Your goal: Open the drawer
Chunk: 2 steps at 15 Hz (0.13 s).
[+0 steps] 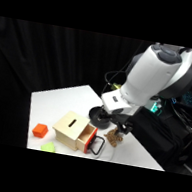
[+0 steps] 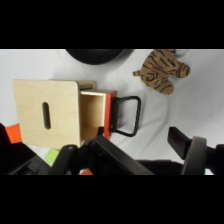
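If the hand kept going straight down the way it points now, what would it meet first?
Probably the bare white table just beside the black loop handle of the partly pulled-out drawer. Depth is unclear, so the handle itself could be touched first. The hand sits low beside the drawer.

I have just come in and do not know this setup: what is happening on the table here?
A white robot arm reaches over a white table toward a small wooden box. The box's red drawer is already pulled partly out, its black handle free. The gripper hovers beside it, holding nothing. A toy tiger and a black bowl lie nearby.
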Tool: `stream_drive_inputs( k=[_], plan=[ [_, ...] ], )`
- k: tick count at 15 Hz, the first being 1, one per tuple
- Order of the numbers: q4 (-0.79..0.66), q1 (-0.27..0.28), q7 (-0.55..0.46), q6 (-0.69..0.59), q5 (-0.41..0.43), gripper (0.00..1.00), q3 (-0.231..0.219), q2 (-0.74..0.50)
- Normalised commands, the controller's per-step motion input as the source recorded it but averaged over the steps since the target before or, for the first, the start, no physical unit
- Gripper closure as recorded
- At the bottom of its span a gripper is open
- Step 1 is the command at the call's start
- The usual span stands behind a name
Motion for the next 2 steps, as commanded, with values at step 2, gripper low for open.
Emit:
stream_drive_inputs(
  k=[2],
  plan=[
    [-0.04,-0.197,-0.30,-0.13,0.243,0.00,0.082,-0.30]
  ],
)
